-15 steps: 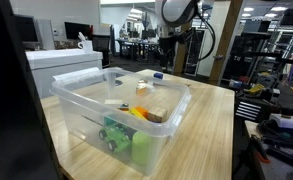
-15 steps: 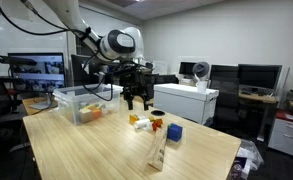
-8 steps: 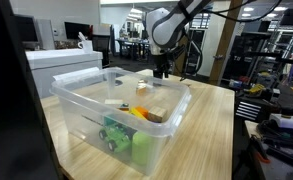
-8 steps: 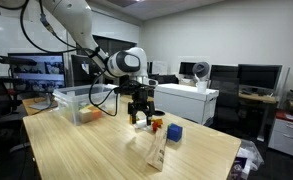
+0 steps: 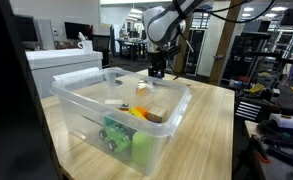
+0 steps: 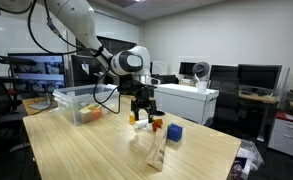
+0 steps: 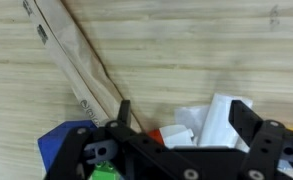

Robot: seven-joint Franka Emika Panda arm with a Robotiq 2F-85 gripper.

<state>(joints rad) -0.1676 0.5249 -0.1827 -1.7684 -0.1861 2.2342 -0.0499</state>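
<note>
**Open tool hangs over a small white piece**

The tool [image 7: 183, 118] is wide open and holds nothing. In the wrist view its two fingers stand on each side of a white piece [image 7: 218, 118] that lies on the wood counter [image 7: 186, 40]. A red piece [image 7: 166, 135] sits just beside the white one, and a blue block [image 7: 66, 140] is near it. A long tan strip [image 7: 81, 60] lies slanted across the counter. In an exterior view the tool [image 6: 141, 112] hangs low over this little pile, well apart from the clear bin [image 6: 81, 103].

The white piece looks small and light. It is probably hard and a bit smooth, so it could slip. The best place to hold it seems to be across its two flat sides, near the middle. The red piece is so near that a finger could bump it.
</note>
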